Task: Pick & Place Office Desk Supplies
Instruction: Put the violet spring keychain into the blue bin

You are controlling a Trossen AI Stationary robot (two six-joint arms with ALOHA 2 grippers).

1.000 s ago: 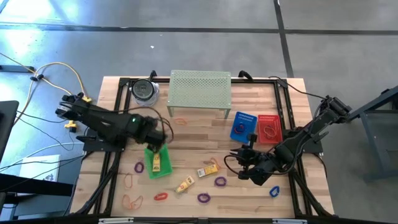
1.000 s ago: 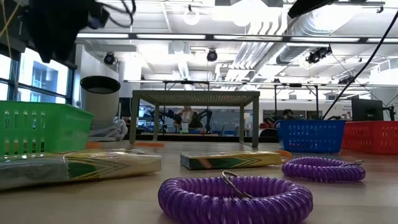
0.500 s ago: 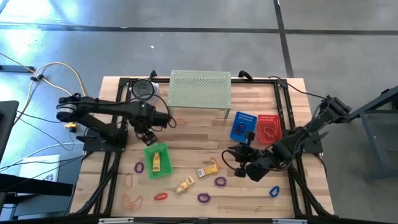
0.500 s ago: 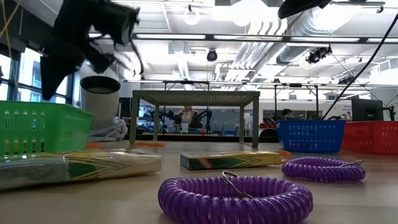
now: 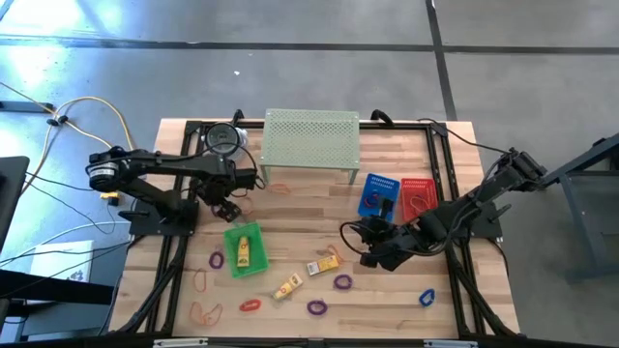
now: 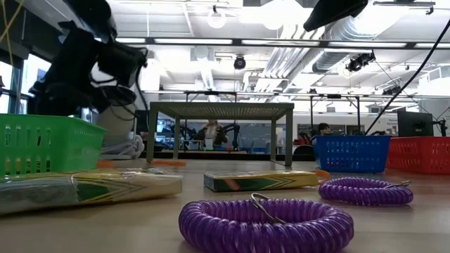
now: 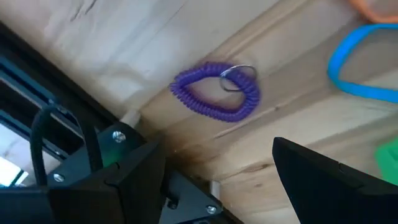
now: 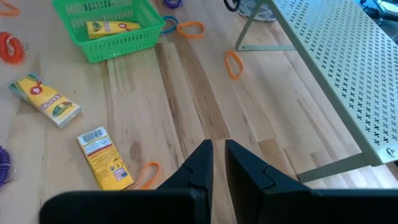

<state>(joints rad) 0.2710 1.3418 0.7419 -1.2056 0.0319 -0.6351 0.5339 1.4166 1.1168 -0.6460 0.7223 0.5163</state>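
Observation:
My left gripper (image 5: 227, 205) hangs open just beyond the far side of the green basket (image 5: 242, 249), pointing down. In its wrist view a purple coil loop (image 7: 214, 93) with a key ring lies on the wood ahead of the open fingers (image 7: 212, 144), with a blue loop (image 7: 367, 68) beside it. My right gripper (image 5: 363, 237) is shut and holds nothing, raised above the table's middle right. One yellow packet (image 8: 112, 28) lies in the green basket (image 8: 112, 25). Two more packets (image 5: 324, 263) (image 5: 286, 286) lie flat on the wood.
The pale-green perforated shelf (image 5: 311, 138) stands at the far middle, with a blue basket (image 5: 378, 196) and a red basket (image 5: 418, 200) to its right. Purple loops (image 5: 342, 282) (image 5: 316, 307), a red loop (image 5: 250, 304), orange loops (image 5: 200, 280) and a blue loop (image 5: 426, 297) lie scattered near the front edge.
My left gripper has swung from above the green basket toward the table's far edge and come down, staying open. My right gripper has drifted a little toward the table's left, still shut. No object has moved.

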